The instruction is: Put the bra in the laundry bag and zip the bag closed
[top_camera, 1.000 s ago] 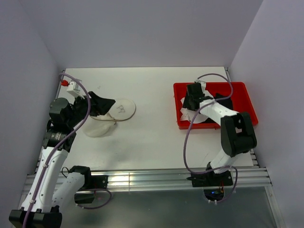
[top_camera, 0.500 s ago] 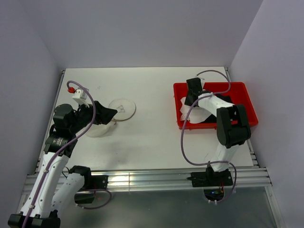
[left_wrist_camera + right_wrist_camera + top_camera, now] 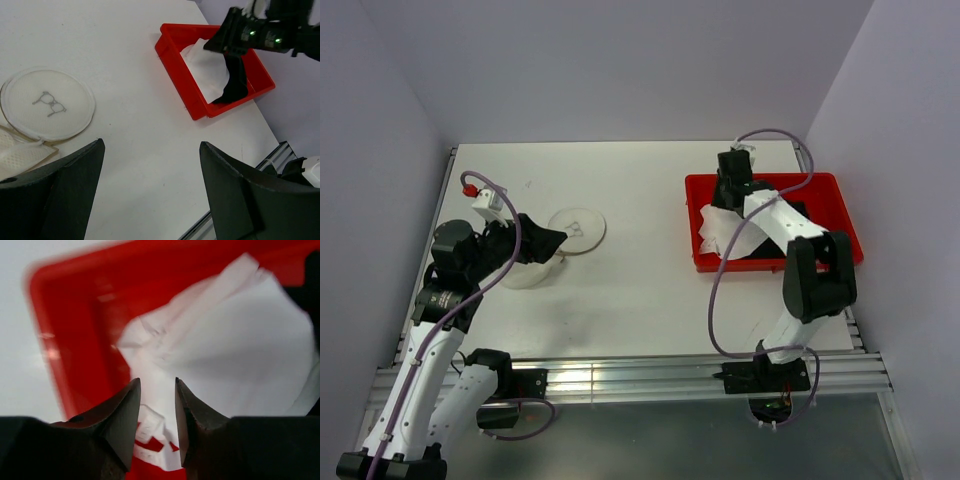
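Mesh laundry bag [image 3: 525, 272] shows round, flat lid [image 3: 47, 102].

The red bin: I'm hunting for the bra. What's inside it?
A white cloth, below the right claw, and a black cloth beside it. They cover much of the red bin; anything beneath them is hidden.
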You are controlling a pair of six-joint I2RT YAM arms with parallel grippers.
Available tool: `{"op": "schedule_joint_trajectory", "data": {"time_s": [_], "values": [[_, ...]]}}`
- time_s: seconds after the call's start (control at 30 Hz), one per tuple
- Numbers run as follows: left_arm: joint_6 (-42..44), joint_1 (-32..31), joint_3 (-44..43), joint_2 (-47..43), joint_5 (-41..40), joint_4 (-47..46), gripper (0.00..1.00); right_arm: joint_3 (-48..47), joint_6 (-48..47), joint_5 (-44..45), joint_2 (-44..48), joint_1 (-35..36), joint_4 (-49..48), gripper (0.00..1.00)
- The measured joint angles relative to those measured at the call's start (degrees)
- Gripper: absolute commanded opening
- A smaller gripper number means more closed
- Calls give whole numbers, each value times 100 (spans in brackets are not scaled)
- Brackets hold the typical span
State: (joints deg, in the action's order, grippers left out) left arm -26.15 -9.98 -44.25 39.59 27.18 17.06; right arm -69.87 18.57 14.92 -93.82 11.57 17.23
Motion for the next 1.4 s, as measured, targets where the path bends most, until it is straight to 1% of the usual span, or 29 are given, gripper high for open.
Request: {"op": "schedule_joint_trajectory", "data": {"time_s": [0.03, 0.1, 0.2, 0.27, 0.33, 0.37, 0.43, 0.53, 0.6, 0.67, 0.77, 0.87, 0.97, 1.03, 1.1, 1.13, 1.17, 1.2, 1.23, 1.27, 1.33, 1.37, 1.4], "values": [[0, -4, 0, -2, 0, 0, 83, 0, -37, -4, -219, 0, 131, 46], [0, -22, 0, 0, 2, -2, 83, 0, -129, -33, -608, 0, 385, 52], [0, -63, 0, 0, 2, 0, 83, -33, -258, -179, -1064, -7, 776, 53], [2, -96, 0, -2, 0, 0, 83, -155, -330, -269, -1287, -15, 994, 52], [2, -133, 0, -2, -2, 2, 83, -334, -387, -306, -1469, -20, 1143, 35], [2, -149, 0, -2, -2, 4, 83, -444, -422, -317, -1556, -20, 1193, 13], [4, -164, 0, -2, -2, 2, 83, -525, -435, -321, -1626, -22, 1182, 1], [2, -175, 0, -2, -2, 9, 83, -507, -409, -262, -1567, -22, 1150, 0], [2, -186, 0, 0, -2, 7, 83, -407, -387, -186, -1370, -22, 1060, 0], [2, -186, 0, 4, -2, 7, 83, -229, -356, -107, -951, -22, 918, 0], [2, -186, 0, 4, -2, 7, 83, -24, -313, -68, 74, -24, 654, 0], [2, -186, 0, 13, -2, 4, 83, -57, -267, -219, 1117, -26, 282, 0], [0, -186, 0, 37, -2, 2, 83, -503, -212, -520, 1685, -24, 144, 0], [0, -186, 0, 48, -2, 2, 83, -1176, -221, -649, 1593, -20, 262, 0], [2, -184, 0, 46, -2, 2, 83, -1886, -282, -619, 1250, -9, 380, 7], [0, -184, 0, 46, -2, 2, 83, -2020, -313, -566, 1110, -9, 374, 11], [0, -186, 0, 46, -2, 2, 83, -1974, -334, -529, 1016, -9, 356, 17], [0, -186, 0, 46, -2, 2, 83, -1818, -352, -509, 925, -9, 396, 20], [0, -186, 0, 46, 0, 2, 83, -1657, -363, -501, 844, -9, 444, 25], [0, -186, 0, 46, 2, 0, 83, -1429, -382, -496, 699, -9, 525, 33], [0, -186, 0, 48, 4, 2, 83, -1123, -455, -498, 258, -11, 785, 39], [0, -186, 0, 48, 2, 0, 83, -1036, -494, -505, -26, -11, 925, 48], [0, -190, 0, 48, 2, 0, 83, -966, -520, -511, -313, -11, 1023, 53]]}}
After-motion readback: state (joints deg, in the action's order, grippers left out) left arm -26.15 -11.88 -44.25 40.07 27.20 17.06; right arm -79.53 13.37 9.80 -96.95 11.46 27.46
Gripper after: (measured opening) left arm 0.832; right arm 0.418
